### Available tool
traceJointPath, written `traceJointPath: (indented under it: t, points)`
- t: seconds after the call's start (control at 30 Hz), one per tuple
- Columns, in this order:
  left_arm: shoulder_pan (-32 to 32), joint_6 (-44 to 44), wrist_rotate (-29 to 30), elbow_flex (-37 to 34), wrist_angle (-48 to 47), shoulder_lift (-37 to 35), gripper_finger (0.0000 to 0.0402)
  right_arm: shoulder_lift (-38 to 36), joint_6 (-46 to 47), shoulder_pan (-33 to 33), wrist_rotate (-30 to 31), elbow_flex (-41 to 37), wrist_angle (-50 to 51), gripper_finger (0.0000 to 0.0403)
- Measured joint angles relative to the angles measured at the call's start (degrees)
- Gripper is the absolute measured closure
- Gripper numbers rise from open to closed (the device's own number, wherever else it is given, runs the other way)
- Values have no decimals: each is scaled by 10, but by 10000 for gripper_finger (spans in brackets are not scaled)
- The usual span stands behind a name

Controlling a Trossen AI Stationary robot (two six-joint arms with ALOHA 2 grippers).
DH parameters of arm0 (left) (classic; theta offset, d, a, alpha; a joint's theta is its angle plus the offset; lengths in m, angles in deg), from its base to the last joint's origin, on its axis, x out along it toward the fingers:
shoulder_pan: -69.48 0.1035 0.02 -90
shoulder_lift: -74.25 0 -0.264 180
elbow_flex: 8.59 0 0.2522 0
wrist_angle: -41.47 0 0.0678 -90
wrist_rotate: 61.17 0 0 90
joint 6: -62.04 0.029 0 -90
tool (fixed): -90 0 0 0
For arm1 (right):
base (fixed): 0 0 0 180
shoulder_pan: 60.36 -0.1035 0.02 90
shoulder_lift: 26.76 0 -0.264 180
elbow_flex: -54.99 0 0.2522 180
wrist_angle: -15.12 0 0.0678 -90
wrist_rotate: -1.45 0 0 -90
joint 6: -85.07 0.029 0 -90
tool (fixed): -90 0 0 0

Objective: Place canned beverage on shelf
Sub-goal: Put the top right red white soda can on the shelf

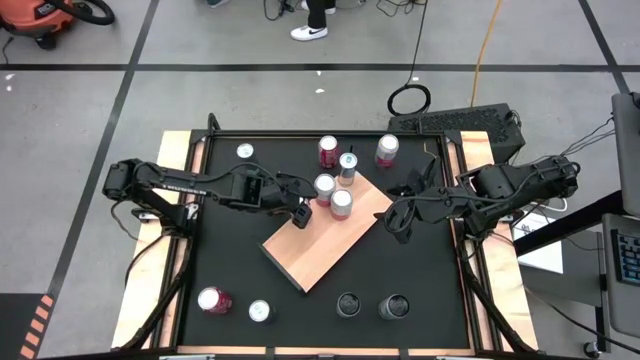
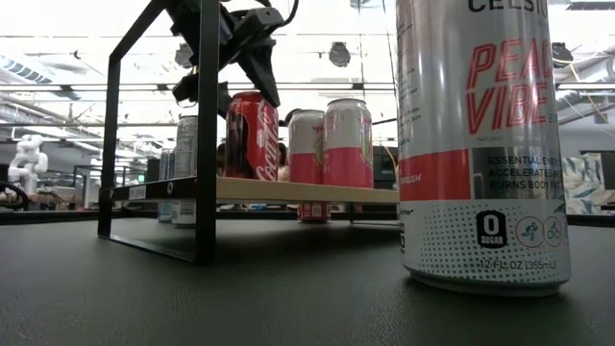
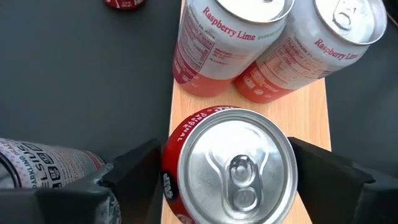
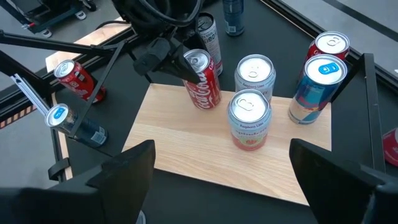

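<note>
Nearest, Celsius can [image 2: 480, 144] on surface; red cola can [image 1: 304, 212] stands on shelf [image 1: 325, 245] at left edge w/ left claw [image 1: 301, 214] spread wide astride it, release underway; next: lift clear w/o tipping; right claw [image 1: 399, 221] wide, empty.

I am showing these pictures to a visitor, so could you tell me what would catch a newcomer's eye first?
The wooden shelf lies at an angle mid-table, with four cans toward one end. The left gripper straddles the red cola can there, fingers spread beside it. In the low view, a tall silver can looms in the foreground.
</note>
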State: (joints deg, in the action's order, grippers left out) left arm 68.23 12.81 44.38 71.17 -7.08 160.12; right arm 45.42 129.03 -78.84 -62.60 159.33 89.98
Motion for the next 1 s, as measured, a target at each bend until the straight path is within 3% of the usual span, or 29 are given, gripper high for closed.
traceJointPath:
  t: [1.0]
  points:
    - [1,0,-13,30,-19,-12,63,0,3,0,-2,-1,0,53]
